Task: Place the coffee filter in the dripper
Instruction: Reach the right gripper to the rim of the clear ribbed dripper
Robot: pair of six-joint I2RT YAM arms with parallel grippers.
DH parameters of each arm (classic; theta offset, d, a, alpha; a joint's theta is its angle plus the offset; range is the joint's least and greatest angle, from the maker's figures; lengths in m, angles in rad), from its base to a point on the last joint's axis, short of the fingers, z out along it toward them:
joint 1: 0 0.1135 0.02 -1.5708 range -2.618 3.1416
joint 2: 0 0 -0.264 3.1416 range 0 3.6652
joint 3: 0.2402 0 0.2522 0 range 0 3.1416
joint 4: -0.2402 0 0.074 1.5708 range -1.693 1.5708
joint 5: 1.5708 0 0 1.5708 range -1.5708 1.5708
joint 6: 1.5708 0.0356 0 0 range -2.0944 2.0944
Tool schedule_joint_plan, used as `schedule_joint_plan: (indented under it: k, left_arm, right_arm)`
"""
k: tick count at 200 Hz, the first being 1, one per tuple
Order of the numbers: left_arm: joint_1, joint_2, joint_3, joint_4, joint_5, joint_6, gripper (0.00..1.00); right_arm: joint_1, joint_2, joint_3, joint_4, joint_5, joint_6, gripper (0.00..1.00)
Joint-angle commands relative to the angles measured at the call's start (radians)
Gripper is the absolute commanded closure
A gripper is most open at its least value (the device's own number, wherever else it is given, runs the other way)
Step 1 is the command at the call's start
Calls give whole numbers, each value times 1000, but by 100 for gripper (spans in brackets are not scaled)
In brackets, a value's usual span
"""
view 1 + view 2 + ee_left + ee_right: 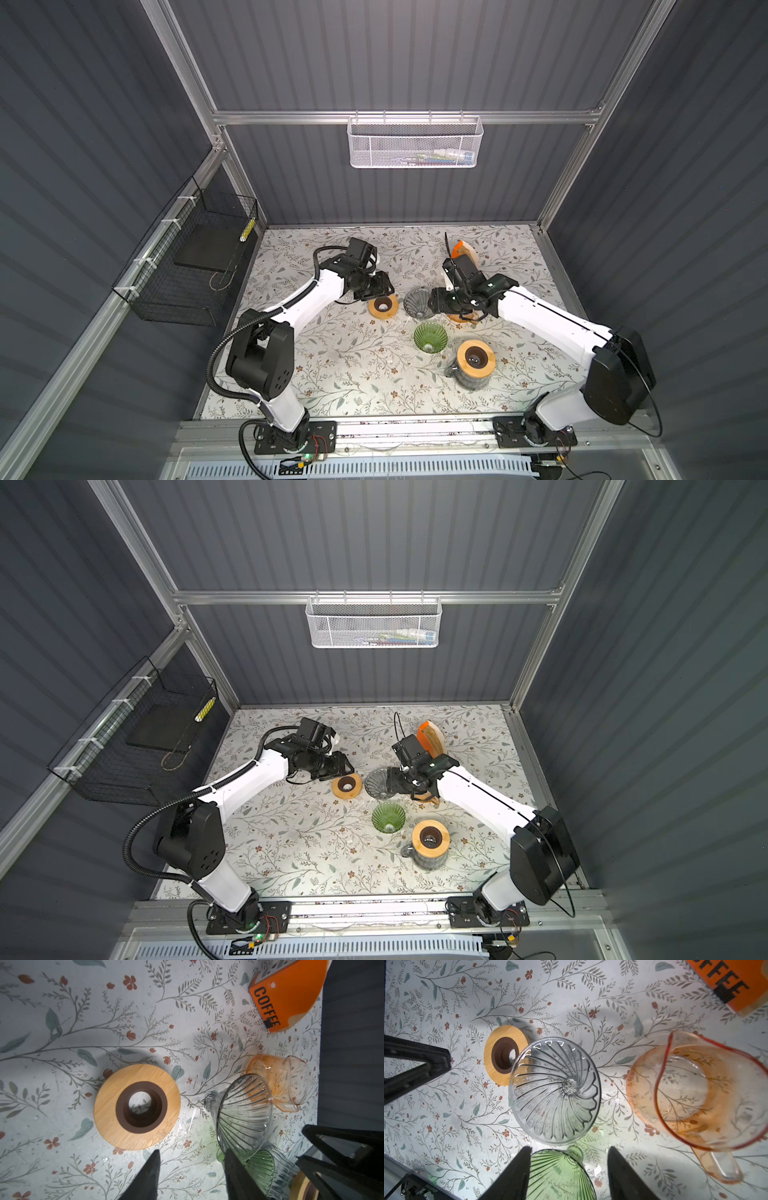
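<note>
Floral tabletop point(332, 374), clear dripper point(417, 300) between wooden ring point(382, 307) and orange pitcher point(699, 1095)

The table cover point(446, 1109) is printed on a pale grey-white ground with grey-green twigs and leaves and small rust-red flowers. The light bamboo-coloured wooden ring point(106, 1109) is lined with a dark brown collar. The colourless glass cone dripper point(554, 1093) is marked with curved spiral ribs, the green glass cone dripper point(558, 1174) with straighter ones. The transparent glass jug point(695, 1095) is tinted orange, redder at the rim. On the bright orange fan-shaped pack point(291, 997), "COFFEE" is printed in black letters.
</note>
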Motion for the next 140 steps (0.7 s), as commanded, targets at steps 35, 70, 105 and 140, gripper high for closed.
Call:
schedule_joint_plan:
  k: [35,70,105,140]
  left_arm:
    - [9,-25,-23,26,56,-1,49]
    - [13,-25,-28,22,51,5,49]
    - [14,-31,-34,20,46,2,49]
    - [14,-31,-27,15,40,7,49]
  right_arm:
    - [-16,64,9,31,2,35,48]
    - [-20,80,4,39,0,40,48]
    - [-23,104,6,46,-11,39,53]
    - [-33,113,2,51,-11,45,53]
